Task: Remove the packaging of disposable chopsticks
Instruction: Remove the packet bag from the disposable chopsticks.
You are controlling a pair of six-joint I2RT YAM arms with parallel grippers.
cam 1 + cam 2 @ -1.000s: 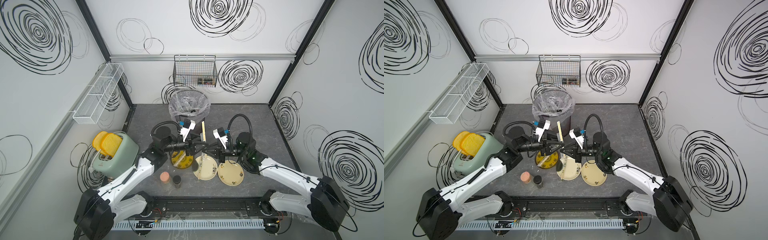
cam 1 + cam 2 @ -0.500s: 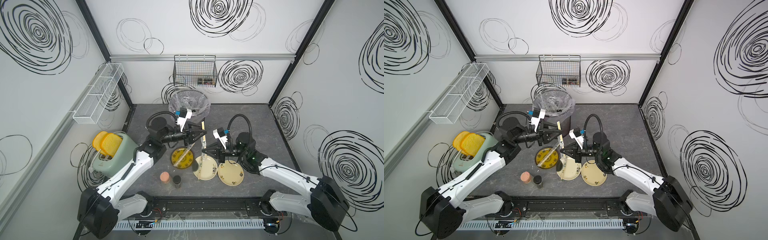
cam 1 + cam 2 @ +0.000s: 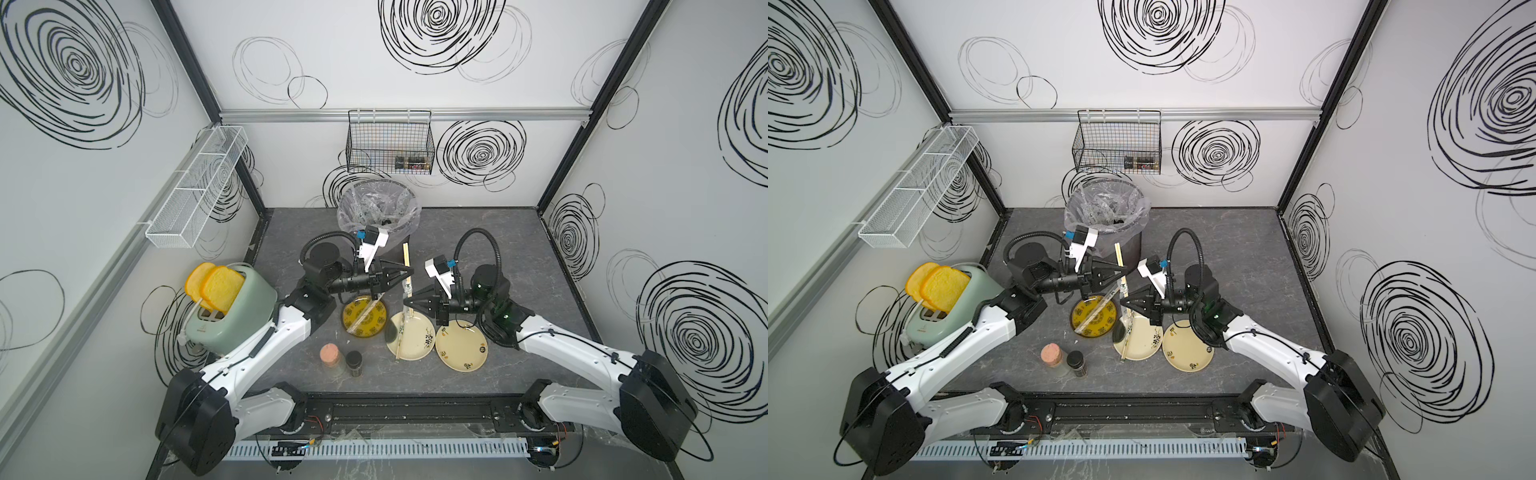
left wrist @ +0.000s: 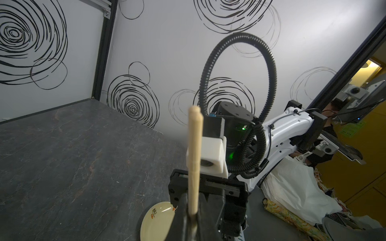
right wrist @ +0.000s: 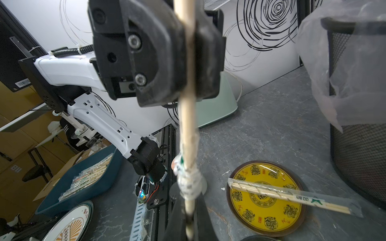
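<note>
Disposable chopsticks (image 3: 405,255): in both top views one pair is seen raised above the dark tabletop, in front of the lined bin (image 3: 349,216), between the two arms. The left gripper (image 3: 409,273) is closed on the bare upper stretch. The right gripper (image 3: 406,302) is closed just below it, with a printed scrap of packaging (image 3: 1124,286) showing between them. A second wrapped pair (image 3: 365,316) is laid across the yellow plate (image 3: 348,328). Left wrist view: the held pair (image 4: 195,146) is seen rising bare from pinched-together fingers (image 4: 181,218), and no sleeve is noted on that end. Right wrist view: the left gripper (image 5: 188,52) is clamped on bare wood. Below it the packaging (image 5: 189,183) is bunched into a crinkled collar just above the right gripper (image 5: 189,226), which is shut on the sleeved lower part. Judged step: sticks to be drawn out of the sleeve. The pull is best made straight along the sticks, away from the right gripper, so the collar is not jammed. The lower clamp is best set on plastic, not hard on wood, or the pair will be dragged along. Thin wood may snap if levered sideways.
</note>
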